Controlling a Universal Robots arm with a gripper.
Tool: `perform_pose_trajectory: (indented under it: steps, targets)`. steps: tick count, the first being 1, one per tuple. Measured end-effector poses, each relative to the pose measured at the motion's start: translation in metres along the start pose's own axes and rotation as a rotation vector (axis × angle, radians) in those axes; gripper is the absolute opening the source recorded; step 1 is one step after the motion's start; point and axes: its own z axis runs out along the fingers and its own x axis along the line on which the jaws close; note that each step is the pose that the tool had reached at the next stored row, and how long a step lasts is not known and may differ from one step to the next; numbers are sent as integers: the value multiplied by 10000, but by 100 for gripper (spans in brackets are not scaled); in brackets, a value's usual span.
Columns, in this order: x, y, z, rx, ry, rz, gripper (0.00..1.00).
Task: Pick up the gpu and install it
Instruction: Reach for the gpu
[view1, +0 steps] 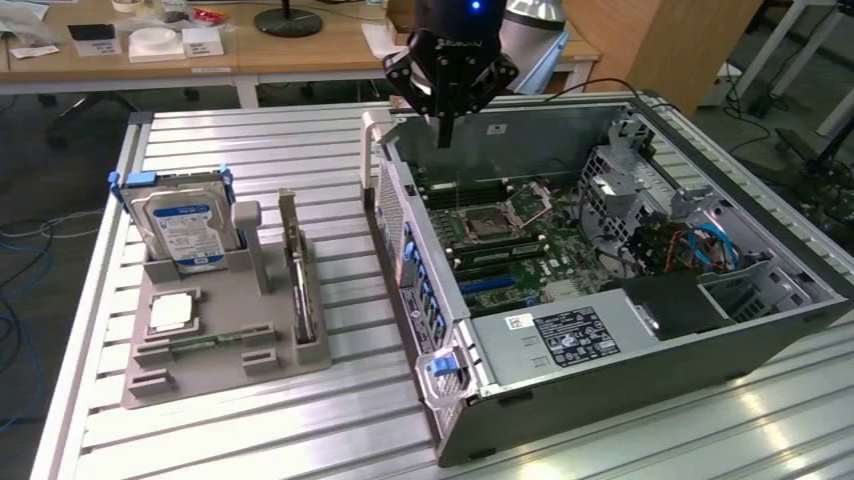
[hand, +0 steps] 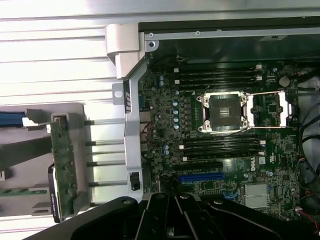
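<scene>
Hovering over the case (view1: 574, 118) edge, end effector (view1: 445, 136) closed (empty); gpu (view1: 299, 275) well apart.

**Greys, with blue accents**

Ribbed silver table (view1: 254, 140); matte grey holder (view1: 254, 300). The hard drive (view1: 187, 228) wears a blue-white label. The gpu (view1: 302, 285) is dark, edged silver-grey. Green motherboard (view1: 561, 250), one blue slot (hand: 201, 177), black gripper (view1: 445, 135).

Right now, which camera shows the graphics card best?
The exterior view. There the graphics card shows at full length, standing upright on edge in the grey holder, beside the hard drive. The wrist view looks down on the card from above, so it appears as a narrow green strip.
</scene>
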Motion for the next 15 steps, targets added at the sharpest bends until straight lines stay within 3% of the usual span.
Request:
perform_pose_trajectory:
  steps: [15]
  targets:
    - [84, -8, -2, 0, 1, 0, 11]
